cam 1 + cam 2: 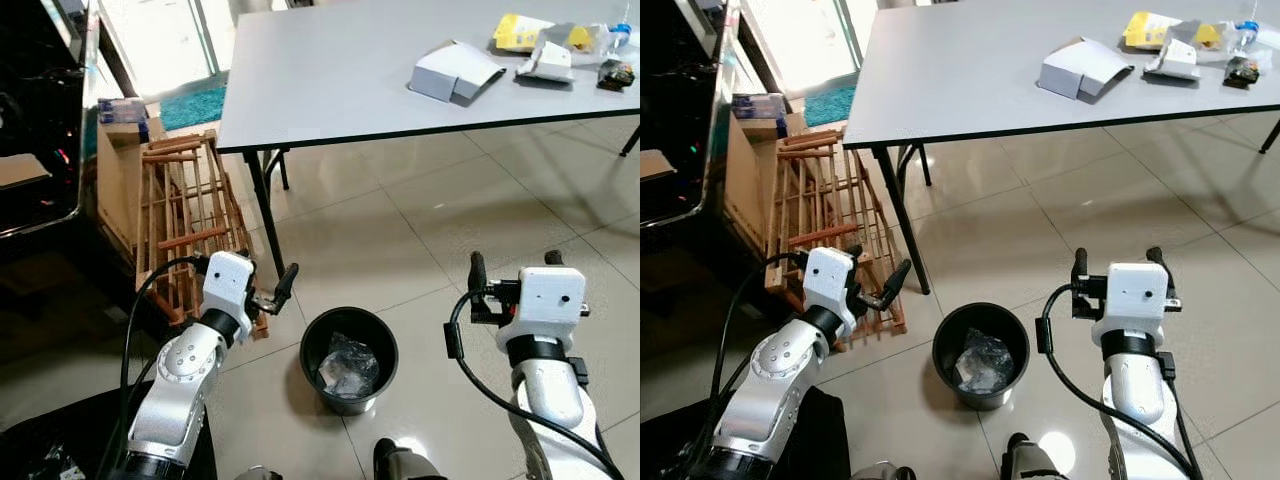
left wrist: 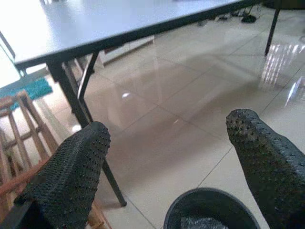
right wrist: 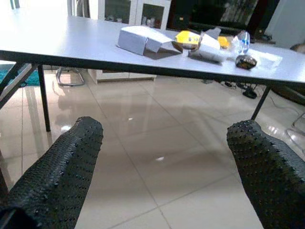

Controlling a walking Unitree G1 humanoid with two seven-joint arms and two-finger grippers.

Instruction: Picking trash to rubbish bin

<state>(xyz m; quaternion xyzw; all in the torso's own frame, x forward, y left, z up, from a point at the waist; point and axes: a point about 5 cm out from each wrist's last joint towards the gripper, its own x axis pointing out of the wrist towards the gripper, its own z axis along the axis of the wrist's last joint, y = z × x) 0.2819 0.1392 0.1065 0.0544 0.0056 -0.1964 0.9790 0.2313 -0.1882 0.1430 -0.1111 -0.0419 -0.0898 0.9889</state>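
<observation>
A black round rubbish bin (image 1: pixel 349 360) stands on the tiled floor between my two arms, with crumpled clear plastic (image 1: pixel 348 366) inside it. On the grey table (image 1: pixel 340 80) ahead lie a white cardboard box (image 1: pixel 455 72), a yellow packet (image 1: pixel 520 32), a white packet (image 1: pixel 548 62), a dark wrapper (image 1: pixel 615 75) and a plastic bottle (image 1: pixel 612 36). My left gripper (image 1: pixel 268 280) hovers left of the bin, open and empty; the left wrist view catches the bin's rim (image 2: pixel 209 210) under its fingers (image 2: pixel 71 171). My right gripper (image 1: pixel 515 265) is raised right of the bin, open and empty, pointing toward the table.
A wooden slatted rack (image 1: pixel 190 215) leans against a cardboard box (image 1: pixel 115 180) at the left, close to my left arm. Black table legs (image 1: pixel 262 200) stand just beyond the bin. A dark glossy cabinet (image 1: pixel 40 110) fills the far left, with a teal rug (image 1: pixel 195 105) behind.
</observation>
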